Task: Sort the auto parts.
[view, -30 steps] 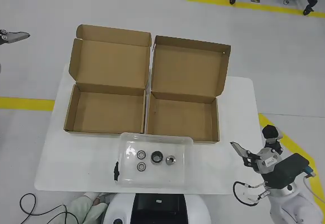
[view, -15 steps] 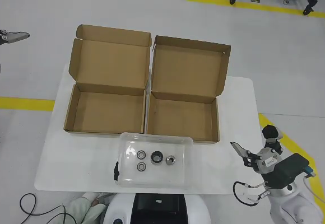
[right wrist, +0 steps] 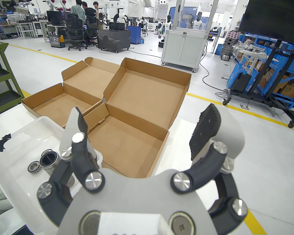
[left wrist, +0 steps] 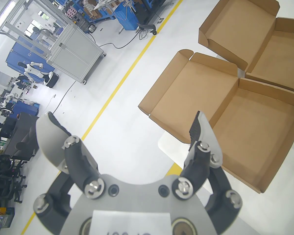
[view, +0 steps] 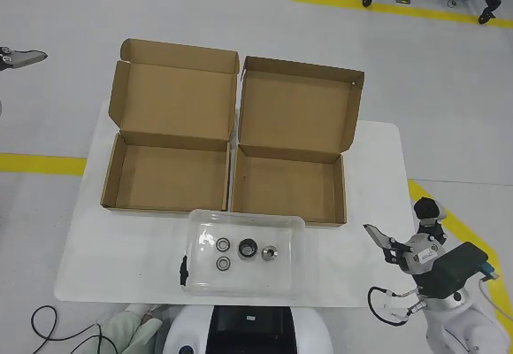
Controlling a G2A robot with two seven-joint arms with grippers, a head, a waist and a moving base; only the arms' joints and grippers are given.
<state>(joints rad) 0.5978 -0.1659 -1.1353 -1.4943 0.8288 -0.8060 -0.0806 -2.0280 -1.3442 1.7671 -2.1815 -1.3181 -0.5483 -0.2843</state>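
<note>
- Change: nothing has shifted since the earlier frames. Both arms and all the parts are where they were.
- Top view: a clear tray (view: 285,276) at the lower centre of the counter (view: 88,257) holds four small auto parts. They are a bearing ring (view: 224,242), a second bearing ring (view: 224,263), a black ring (view: 247,249) and a metal piece (view: 268,254).
- Two open cardboard boxes, the left box (view: 168,177) and the right box (view: 287,188), lie side by side just above the tray, with nothing in them.
- Right end effector (right wrist: 143,116): spread and holding nothing, its fingers over the counter's right part.
- Left end effector (left wrist: 123,121): spread and holding nothing, well off the counter at the upper left.
- Step in hand (judged): the first pick from the tray. The right arm is the nearer. It should descend from above with its fingers straddling one part, clear of the tray wall and of the neighbouring parts, which lie close together.
- Views: the right wrist view shows that the parts stand at different heights. The top view gives their layout and where both arms are. The left wrist view shows the boxes' folded flaps.
</note>
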